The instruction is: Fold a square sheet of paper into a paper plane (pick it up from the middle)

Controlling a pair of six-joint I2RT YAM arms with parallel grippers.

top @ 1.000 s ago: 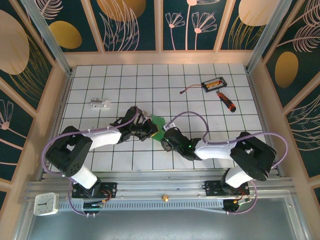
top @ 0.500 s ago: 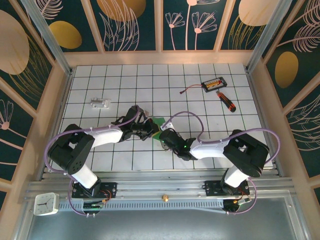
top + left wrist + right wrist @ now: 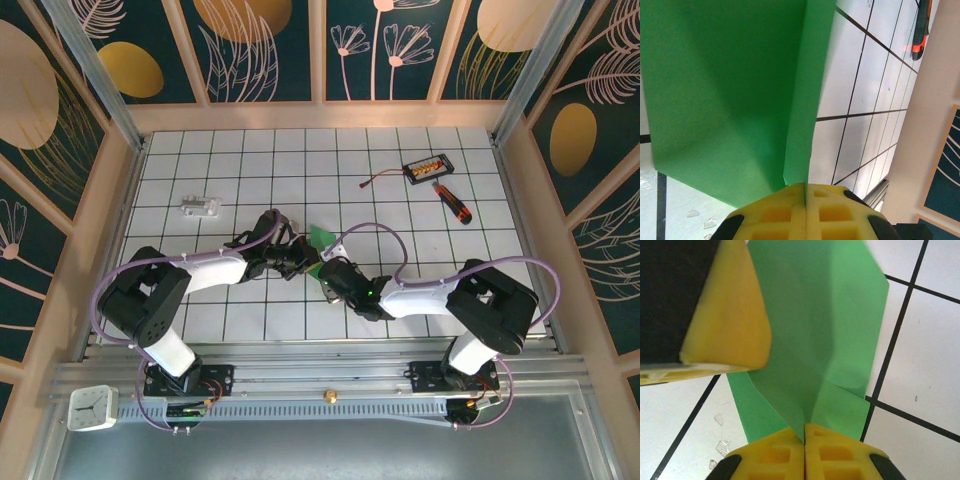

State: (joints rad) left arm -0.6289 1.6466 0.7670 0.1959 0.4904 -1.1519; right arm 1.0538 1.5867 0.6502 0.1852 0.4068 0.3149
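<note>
Green paper (image 3: 318,238), folded to a narrow creased shape, was held up near the middle of the tiled table (image 3: 420,240), pinched from both sides. The left gripper (image 3: 805,187) was clamped on one fold of it with its yellow pads pressed together. The right gripper (image 3: 804,428) was likewise closed on the paper, close beside the left. Bare tiles lay around them, out to the wooden walls (image 3: 515,200). Well apart at the far right, a small black box (image 3: 427,166) held orange parts, with a utility knife just beside it. A small pale object (image 3: 200,208) lay at the far left.
</note>
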